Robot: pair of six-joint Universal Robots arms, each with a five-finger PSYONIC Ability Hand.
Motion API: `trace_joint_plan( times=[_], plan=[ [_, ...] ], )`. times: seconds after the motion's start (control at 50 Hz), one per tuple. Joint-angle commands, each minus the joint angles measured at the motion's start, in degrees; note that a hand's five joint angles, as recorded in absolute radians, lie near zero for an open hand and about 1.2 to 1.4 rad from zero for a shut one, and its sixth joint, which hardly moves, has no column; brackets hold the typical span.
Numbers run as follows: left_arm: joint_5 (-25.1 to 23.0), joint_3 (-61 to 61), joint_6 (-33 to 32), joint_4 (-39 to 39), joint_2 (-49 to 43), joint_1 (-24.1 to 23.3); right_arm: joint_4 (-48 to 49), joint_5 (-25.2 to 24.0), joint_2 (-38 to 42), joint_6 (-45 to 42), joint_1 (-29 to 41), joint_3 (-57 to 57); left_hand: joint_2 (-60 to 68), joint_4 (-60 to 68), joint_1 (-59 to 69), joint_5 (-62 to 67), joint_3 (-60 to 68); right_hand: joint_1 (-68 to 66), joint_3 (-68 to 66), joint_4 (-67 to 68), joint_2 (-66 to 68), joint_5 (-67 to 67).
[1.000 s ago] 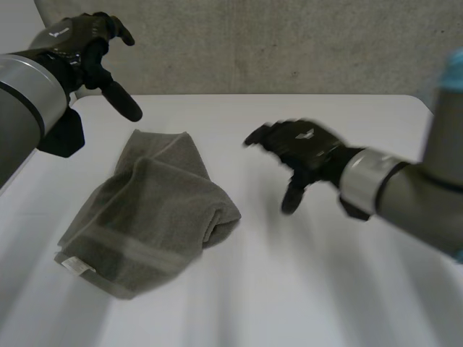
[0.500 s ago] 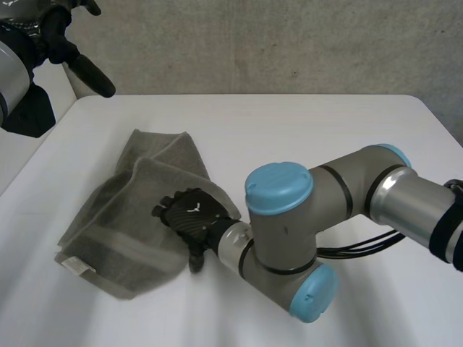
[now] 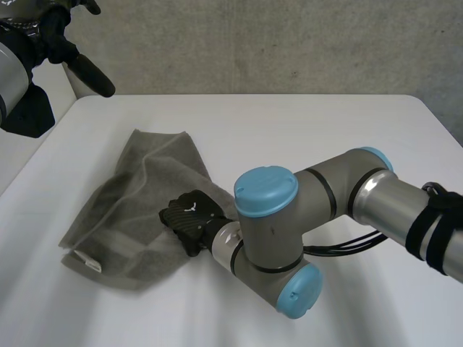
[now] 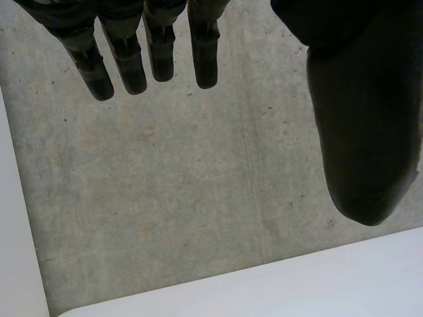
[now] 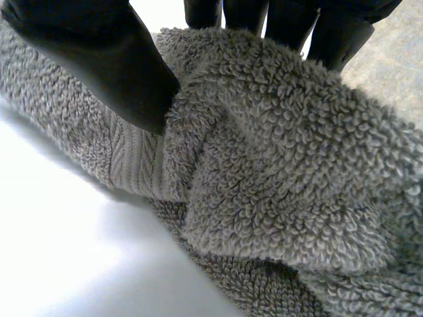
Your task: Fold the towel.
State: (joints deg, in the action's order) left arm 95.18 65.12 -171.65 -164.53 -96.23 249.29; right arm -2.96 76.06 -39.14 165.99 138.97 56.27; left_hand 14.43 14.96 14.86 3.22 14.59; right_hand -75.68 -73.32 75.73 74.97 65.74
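Note:
A grey-green towel [image 3: 137, 210] lies crumpled on the left half of the white table [image 3: 325, 130]. My right hand [image 3: 189, 220] sits at the towel's near right edge, its arm bent across the table's middle. In the right wrist view the thumb [image 5: 99, 59] presses a thick fold of the towel [image 5: 277, 172] against the fingers behind it, so this hand is shut on the towel. My left hand [image 3: 54, 43] hangs high beyond the table's far left corner, away from the towel. Its fingers [image 4: 125, 59] are straight and hold nothing.
The right arm's elbow [image 3: 271, 238] with its light-blue caps stands just right of the towel. A concrete wall stands in front of the left hand, with the table's edge [image 4: 330, 277] beside it. The table's right half is bare.
My right hand has swung from the table's right side onto the towel's right edge and closed on a fold, bunching it. My left hand has risen up and leftward.

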Motion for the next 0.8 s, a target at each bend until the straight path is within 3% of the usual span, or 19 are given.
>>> trace_joint_plan(
  times=[0.02,0.16,0.24,0.38,0.42,0.5,0.54,0.58,0.6,0.62,0.64,0.68,0.8],
  plan=[
    [0.0,0.54,0.0,0.0,-0.01,-0.03,-0.65,0.23,-7.85,1.7,-1.41,3.13,-3.55,-4.08,-3.97,-2.33,-3.7,-4.32,-6.68,4.27,5.03,4.26],
    [-1.13,1.07,-0.09,0.18,-0.89,-0.38,2.17,1.82,-20.63,7.68,-7.75,13.34,-3.55,-4.08,-3.97,-2.33,-3.7,-4.32,-6.68,4.27,5.03,4.26],
    [-3.42,2.21,-0.17,0.18,-1.5,-0.64,4.53,4.1,-27.55,12.15,-18.08,22.63,-3.55,-4.08,-3.97,-2.33,-3.7,-4.32,-6.68,4.27,5.03,4.26],
    [-10.88,5.63,-0.26,0.26,-6.15,-1.0,6.21,3.75,-30.56,13.13,-31.04,32.33,-3.38,-3.91,-3.8,-2.16,-3.53,-4.32,-6.68,4.27,5.03,4.26],
    [-11.68,6.77,-0.35,0.18,-7.12,-1.08,6.47,2.53,-30.65,12.52,-36.81,35.13,-3.21,-3.74,-3.64,-2.0,-3.37,-4.32,-6.68,4.27,5.03,4.26],
    [-12.21,9.24,-0.35,0.18,-9.06,-1.52,6.47,0.42,-30.65,11.56,-41.65,36.8,-3.04,-3.57,-3.47,-1.83,-3.2,-4.32,-6.68,4.27,5.03,4.26],
    [-12.3,11.34,-0.61,0.18,-11.08,-2.4,6.38,-0.56,-30.56,10.85,-44.05,37.25,-3.04,-3.57,-3.47,-1.83,-3.2,1.0,-1.36,-1.06,-0.3,-1.06],
    [-12.39,12.57,-1.22,0.18,-11.69,-2.92,5.77,-2.13,-30.21,9.97,-48.42,37.25,-3.04,-3.57,-3.47,-1.83,-3.2,29.58,27.22,-29.64,-28.88,-29.64],
    [-12.39,13.88,-2.27,0.18,-11.87,-3.1,5.77,-2.14,-30.21,9.97,-48.44,37.25,-3.04,-3.57,-3.47,-1.83,-3.2,29.76,27.4,-29.82,-29.06,-29.82],
    [-12.39,13.9,-2.28,0.18,-11.88,-3.11,5.68,-2.57,-30.12,9.79,-49.66,37.25,-3.04,-3.57,-3.47,-1.83,-3.2,46.42,44.06,-46.47,-45.71,-46.48],
    [-12.48,15.29,-3.42,0.09,-11.96,-3.28,5.68,-2.58,-30.12,9.79,-49.67,37.25,-3.21,-3.74,-3.63,-1.99,-3.36,46.58,44.22,-46.64,-45.88,-46.64],
    [-12.56,16.96,-4.56,0.0,-11.88,-3.45,5.42,-3.19,-30.21,9.7,-50.37,37.51,-3.21,-3.74,-3.64,-1.99,-3.37,62.67,60.31,-62.73,-61.97,-62.73],
    [-12.57,22.41,-6.94,-0.09,-11.26,-7.57,4.98,-4.77,-32.3,9.53,-50.29,40.49,-3.04,-3.57,-3.47,-1.83,-3.2,65.68,63.32,-65.73,-64.97,-65.74]
  ],
)
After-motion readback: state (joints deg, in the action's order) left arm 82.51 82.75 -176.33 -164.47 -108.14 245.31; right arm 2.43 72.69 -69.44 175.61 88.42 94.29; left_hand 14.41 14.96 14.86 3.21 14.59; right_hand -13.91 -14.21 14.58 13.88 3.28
